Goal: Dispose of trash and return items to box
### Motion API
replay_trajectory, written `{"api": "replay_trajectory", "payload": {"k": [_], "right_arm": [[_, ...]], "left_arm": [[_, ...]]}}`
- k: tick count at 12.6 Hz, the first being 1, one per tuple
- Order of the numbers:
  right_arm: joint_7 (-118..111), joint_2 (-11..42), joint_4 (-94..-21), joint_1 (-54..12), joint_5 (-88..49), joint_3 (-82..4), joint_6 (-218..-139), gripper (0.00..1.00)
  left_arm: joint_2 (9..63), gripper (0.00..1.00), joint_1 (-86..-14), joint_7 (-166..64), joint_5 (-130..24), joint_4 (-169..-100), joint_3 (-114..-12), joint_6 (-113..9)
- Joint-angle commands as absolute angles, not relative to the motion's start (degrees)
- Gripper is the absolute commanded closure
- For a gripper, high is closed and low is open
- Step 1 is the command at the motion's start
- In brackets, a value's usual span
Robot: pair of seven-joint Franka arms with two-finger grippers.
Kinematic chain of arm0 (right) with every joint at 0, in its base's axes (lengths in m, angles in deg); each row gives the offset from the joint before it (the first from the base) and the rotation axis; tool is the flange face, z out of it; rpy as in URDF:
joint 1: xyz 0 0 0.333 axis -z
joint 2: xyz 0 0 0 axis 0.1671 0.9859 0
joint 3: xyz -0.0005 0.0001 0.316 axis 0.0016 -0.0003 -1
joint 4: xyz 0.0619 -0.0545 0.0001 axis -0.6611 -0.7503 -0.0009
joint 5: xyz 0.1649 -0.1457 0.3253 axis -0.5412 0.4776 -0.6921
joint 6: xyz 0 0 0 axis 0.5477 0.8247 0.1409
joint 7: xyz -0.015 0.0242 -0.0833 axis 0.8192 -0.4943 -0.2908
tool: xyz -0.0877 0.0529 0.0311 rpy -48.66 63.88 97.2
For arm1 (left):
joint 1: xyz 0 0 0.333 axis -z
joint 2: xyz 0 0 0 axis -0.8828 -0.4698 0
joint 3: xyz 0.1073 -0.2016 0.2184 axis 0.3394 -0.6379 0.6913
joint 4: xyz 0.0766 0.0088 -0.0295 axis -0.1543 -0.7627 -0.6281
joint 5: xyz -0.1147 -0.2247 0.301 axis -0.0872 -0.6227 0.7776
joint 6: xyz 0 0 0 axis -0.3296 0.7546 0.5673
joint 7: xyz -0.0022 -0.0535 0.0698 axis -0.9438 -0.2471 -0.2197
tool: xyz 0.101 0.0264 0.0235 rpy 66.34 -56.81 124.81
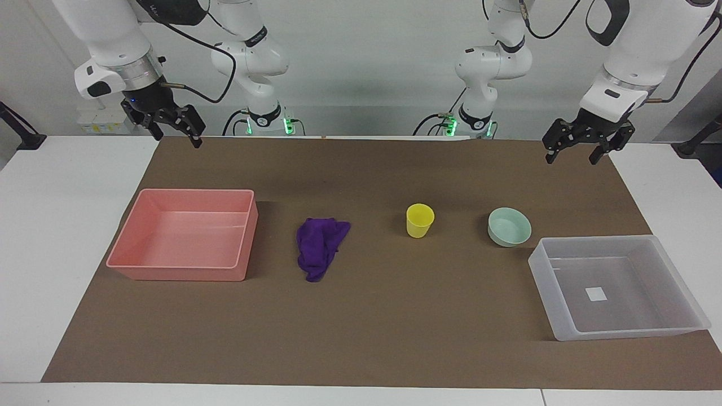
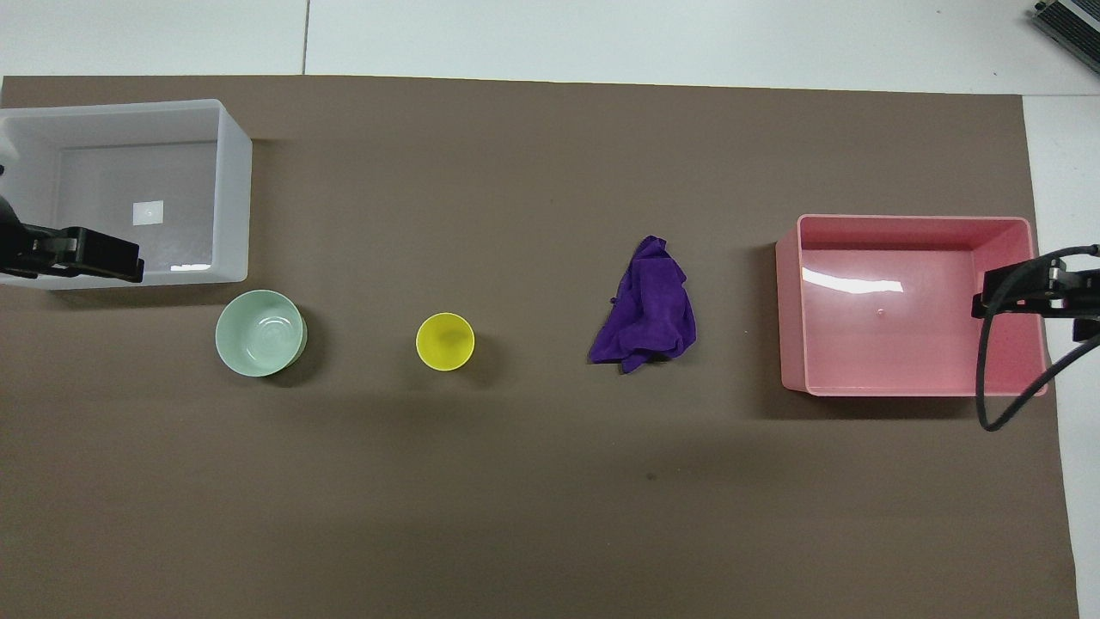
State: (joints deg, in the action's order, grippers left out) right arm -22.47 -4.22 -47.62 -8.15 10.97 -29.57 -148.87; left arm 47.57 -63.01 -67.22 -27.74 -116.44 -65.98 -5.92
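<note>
One purple rag (image 1: 320, 247) lies crumpled on the brown mat (image 1: 361, 338), between the pink bin (image 1: 186, 270) and the yellow cup (image 1: 420, 220). Next come the mint bowl (image 1: 509, 226) and the clear box (image 1: 665, 324), at my left arm's end of the bench. The facing view shows more of my arms: my left tool (image 1: 574, 152) and right tool (image 1: 175, 134) hang open and empty, raised over the mat's edge by my bases.
</note>
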Motion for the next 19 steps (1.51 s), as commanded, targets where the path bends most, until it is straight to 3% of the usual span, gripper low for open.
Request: {"api": "replay_trajectory", "payload": {"k": [1, 5, 12, 15, 19], "right_arm": [[-21.23, -4.92, -48.37, -7.86, 10.92, -29.65, -148.62, 0.0], [-21.14, -4.92, -48.37, -7.86, 10.92, -29.65, -148.62, 0.0], [-13.05, -4.57, -49.07, -8.47, 10.66, -29.74, -153.1, 0.0], [-19.54, -3.87, -52.15, -12.95, 10.83, -29.74, -160.02, 0.0], [-27.89, 0.87, -52.33, -19.44, 10.92, -29.74, -167.14, 0.0]], "left_arm": [[49.25, 0.0, -63.12, -67.1, -27.88, -119.28, -65.72, -7.52], [51.71, 0.0, -63.12, -67.36, -27.97, -125.77, -65.73, -13.57], [52.95, 0.0, -63.82, -67.19, -28.06, -143.87, -65.28, -30.88], [52.95, 0.0, -65.32, -67.1, -28.06, -153.71, -65.28, -41.51], [48.91, 0.0, -66.64, -66.84, -28.06, -159.7, -65.28, -54.43]]}}
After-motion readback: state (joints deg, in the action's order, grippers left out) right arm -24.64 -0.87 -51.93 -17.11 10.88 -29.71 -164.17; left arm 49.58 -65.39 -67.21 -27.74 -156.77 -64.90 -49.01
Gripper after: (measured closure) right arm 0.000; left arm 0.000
